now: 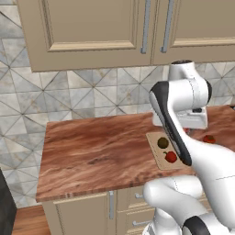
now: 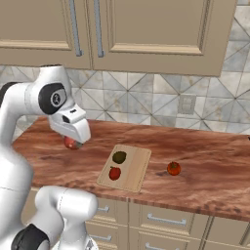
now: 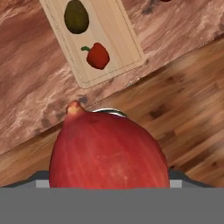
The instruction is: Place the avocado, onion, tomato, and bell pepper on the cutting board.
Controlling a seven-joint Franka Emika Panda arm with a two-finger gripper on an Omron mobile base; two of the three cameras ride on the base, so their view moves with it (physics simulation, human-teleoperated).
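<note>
A big red onion [image 3: 109, 148] hangs right in front of the hand camera and hides the fingertips. My gripper [image 2: 73, 141] is shut on this onion [image 2: 71, 142], held above the counter left of the cutting board [image 2: 137, 166]. The pale cutting board [image 3: 118, 39] carries the dark green avocado [image 3: 76, 16] and a red bell pepper [image 3: 98, 55] side by side. From the left base camera, the avocado [image 1: 163, 142] and bell pepper [image 1: 170, 156] sit on the board [image 1: 158, 160], partly behind my arm. The tomato [image 2: 173, 168] lies on the bare counter right of the board.
The reddish-brown counter [image 2: 205, 171] runs along a tiled wall with an outlet [image 2: 187, 104]. Upper cabinets [image 2: 146, 29] hang overhead and drawers [image 2: 171, 234] sit below the front edge. Wooden floor [image 3: 188, 109] shows under the hand.
</note>
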